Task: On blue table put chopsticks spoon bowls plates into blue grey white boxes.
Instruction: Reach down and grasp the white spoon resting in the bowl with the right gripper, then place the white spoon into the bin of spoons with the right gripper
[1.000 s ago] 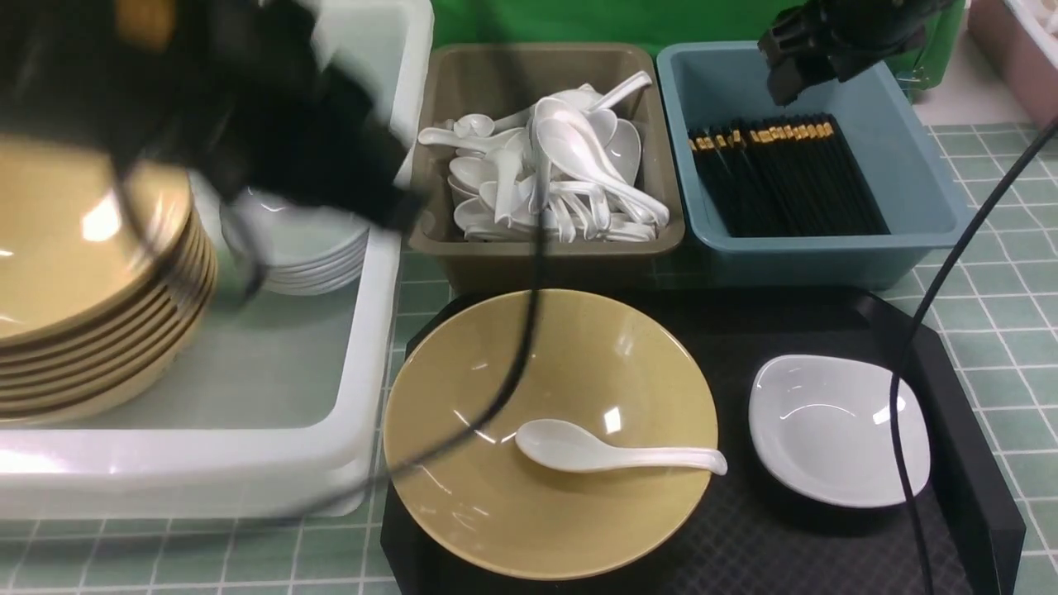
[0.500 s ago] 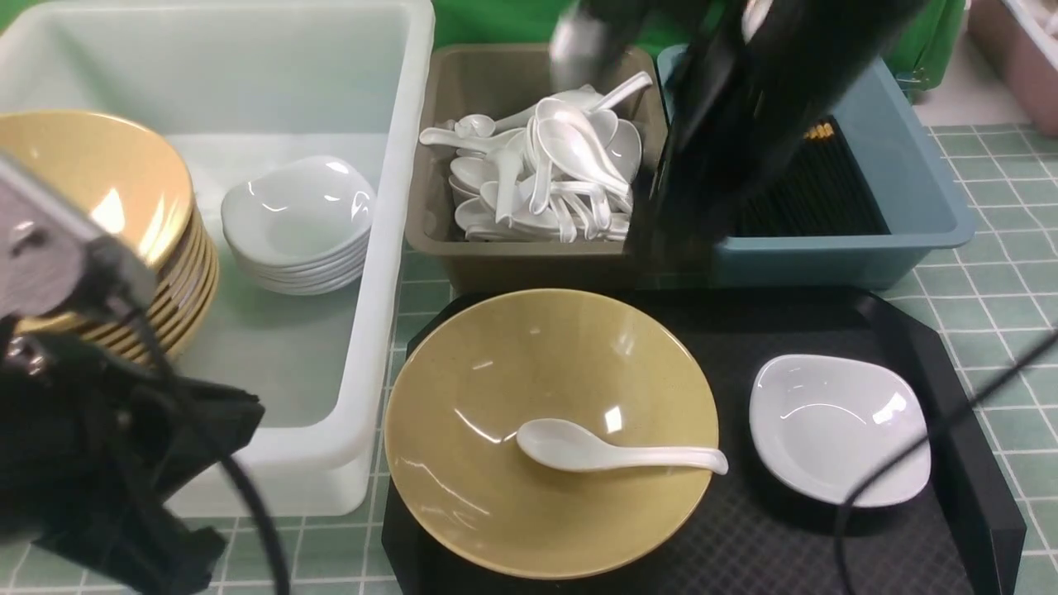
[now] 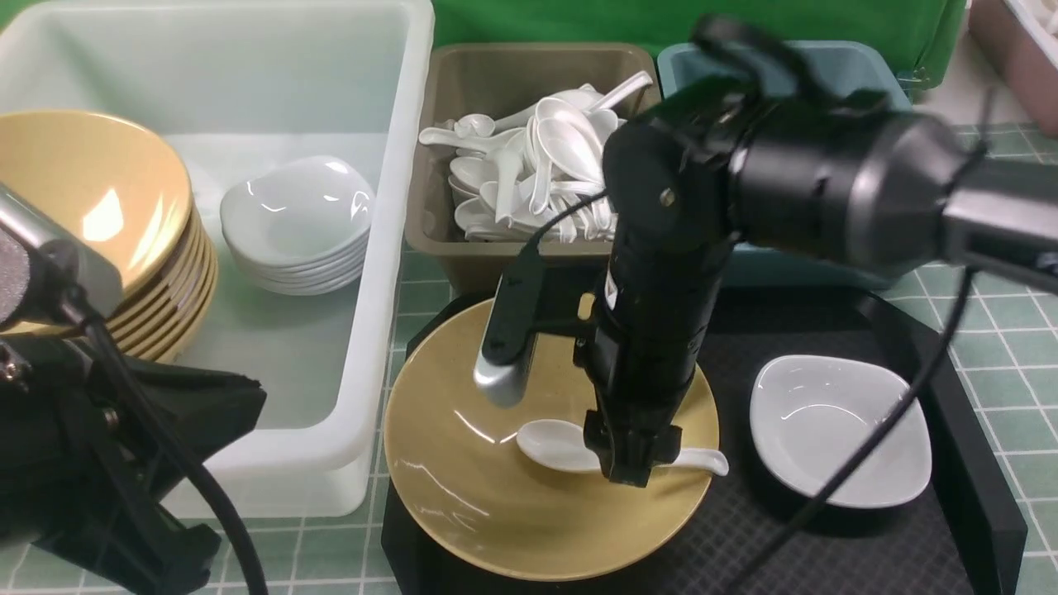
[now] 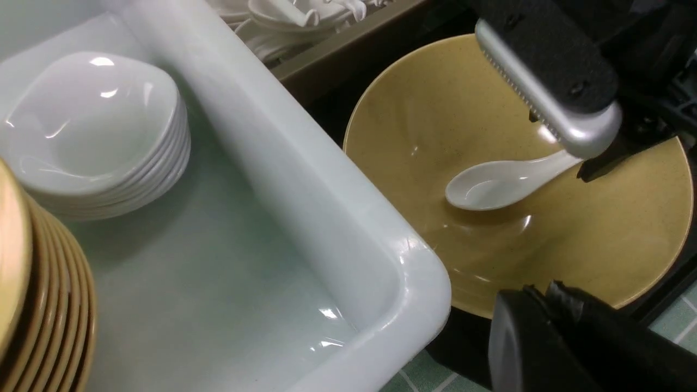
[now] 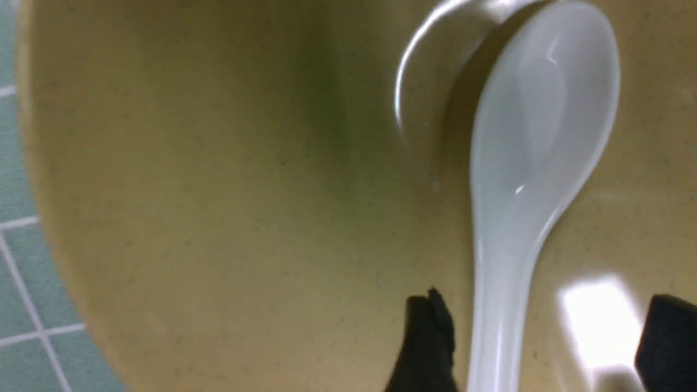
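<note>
Right wrist view has the spoon (image 5: 533, 163) lying inside the yellow bowl (image 5: 218, 190), its handle running between the two fingers of the right claw (image 5: 544, 348). The jaws stand wide apart, one on either side of the handle, and grip nothing. One finger sits just beside the handle, but I cannot tell whether it touches.

From the front, this claw points straight down over the bowl's right half, with its tips low at the handle. I judge the step in hand to be picking up the spoon. The next move calls for closing squarely across the handle, lifting clear of the bowl's rim, and carrying it to the grey box (image 3: 463, 83) behind the bowl, where more spoons (image 3: 562, 165) are heaped. The glossy handle may slip or pivot.

The left claw (image 4: 547, 305), just off the bowl's left rim, is closed and empty.
</note>
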Robot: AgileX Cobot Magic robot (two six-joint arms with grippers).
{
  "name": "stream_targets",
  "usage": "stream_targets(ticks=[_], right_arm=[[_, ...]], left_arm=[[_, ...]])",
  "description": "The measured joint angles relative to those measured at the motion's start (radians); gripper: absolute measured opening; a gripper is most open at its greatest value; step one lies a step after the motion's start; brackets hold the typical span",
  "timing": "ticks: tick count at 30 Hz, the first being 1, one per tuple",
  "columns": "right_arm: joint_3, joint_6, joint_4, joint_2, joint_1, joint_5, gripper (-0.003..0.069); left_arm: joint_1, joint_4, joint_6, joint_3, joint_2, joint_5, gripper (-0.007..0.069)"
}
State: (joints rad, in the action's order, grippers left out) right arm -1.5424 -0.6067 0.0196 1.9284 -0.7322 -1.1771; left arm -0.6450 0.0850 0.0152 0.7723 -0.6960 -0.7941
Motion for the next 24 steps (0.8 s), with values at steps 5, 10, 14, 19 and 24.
stream_targets(ticks=[5,10,14,19,24], right_arm=[[0.0,-0.001,-0.006,0.056,0.0,0.001,0.0496],[0.0,-0.002,-0.012,0.078,0.0,-0.008,0.0321],[-0.014,-0.008,-0.014,0.078,0.0,-0.031,0.0183],[-0.139,0.013,-0.076,0.063,0.001,-0.041,0.0186],[-0.297,0.053,-0.152,0.046,0.019,-0.048,0.0186]], left_arm=[[0.0,0.0,0.0,0.0,0.0,0.02,0.0002],[0.0,0.0,0.0,0.0,-0.007,0.103,0.0002],[0.0,0.001,0.001,0.0,-0.061,0.178,0.0002],[0.014,0.064,0.057,0.057,-0.206,0.196,0.0002],[0.111,0.133,0.125,0.16,-0.267,0.15,0.0002]])
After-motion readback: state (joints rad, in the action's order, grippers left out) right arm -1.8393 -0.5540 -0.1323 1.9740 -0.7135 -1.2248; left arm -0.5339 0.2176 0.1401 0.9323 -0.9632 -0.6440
